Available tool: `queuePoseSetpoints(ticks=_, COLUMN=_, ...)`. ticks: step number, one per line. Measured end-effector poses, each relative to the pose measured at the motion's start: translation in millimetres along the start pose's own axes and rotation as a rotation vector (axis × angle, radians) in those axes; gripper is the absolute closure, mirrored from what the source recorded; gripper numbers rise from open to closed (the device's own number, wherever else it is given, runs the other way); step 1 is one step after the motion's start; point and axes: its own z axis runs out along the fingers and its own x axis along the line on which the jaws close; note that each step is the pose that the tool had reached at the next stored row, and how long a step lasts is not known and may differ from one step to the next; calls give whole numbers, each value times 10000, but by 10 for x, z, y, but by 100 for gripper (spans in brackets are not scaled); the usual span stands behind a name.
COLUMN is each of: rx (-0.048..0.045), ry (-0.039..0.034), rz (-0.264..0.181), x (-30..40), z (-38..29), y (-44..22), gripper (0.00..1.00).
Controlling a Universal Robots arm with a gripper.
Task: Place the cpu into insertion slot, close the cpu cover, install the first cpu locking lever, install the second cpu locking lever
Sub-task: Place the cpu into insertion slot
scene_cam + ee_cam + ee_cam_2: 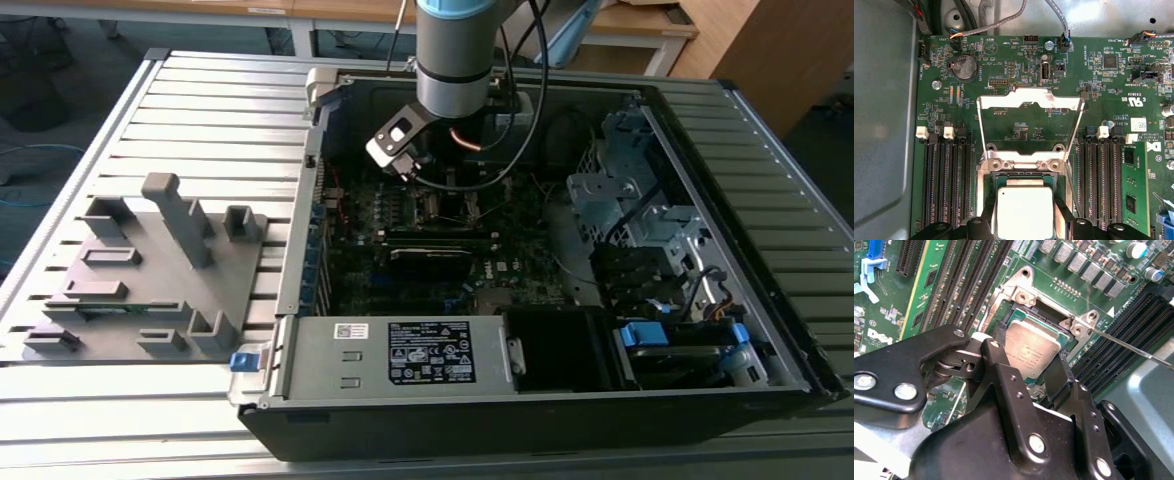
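Arm: the arm point(461, 60) reaches straight down into an open computer case point(534, 420) that lies on a slatted metal worktop point(214, 100).
Claw: in both wrist views the claw point(1030, 347) point(1025, 220) is closed to the width of the cpu. Its black fingers point(1058, 375) press against two opposite edges of the chip, so it has hold of it.
Cpu: the cpu point(1031, 352) point(1025, 210) lies level with its metal top up, directly over the slot and between the fingers. I cannot tell whether it is fully seated or a touch above.
Slot: the slot point(1026, 315) point(1024, 176) shows as a dark edge around the chip, on the green board point(1019, 65) between two banks of memory slots point(946, 185).
Cover: in the first wrist view the cover point(1029, 98) stands open, swung back on its hinge at the slot's edge. It is clear of the chip, and the board shows through its cut-out.
Lever: in the second wrist view a thin lever point(1134, 349) runs out from a bracket at the slot's corner, across the memory slots.
Battery: a coin battery point(965, 66) sits on the board beyond the cover.
Fixture: a grey fixture point(147, 270) sits on the worktop at the exterior view's left, beside the case.
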Motion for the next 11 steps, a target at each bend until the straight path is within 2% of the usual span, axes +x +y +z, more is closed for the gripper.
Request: queuePoseSetpoints(ticks=11, rx=0, ry=1, rz=0, x=0, z=4, y=0, gripper=46)
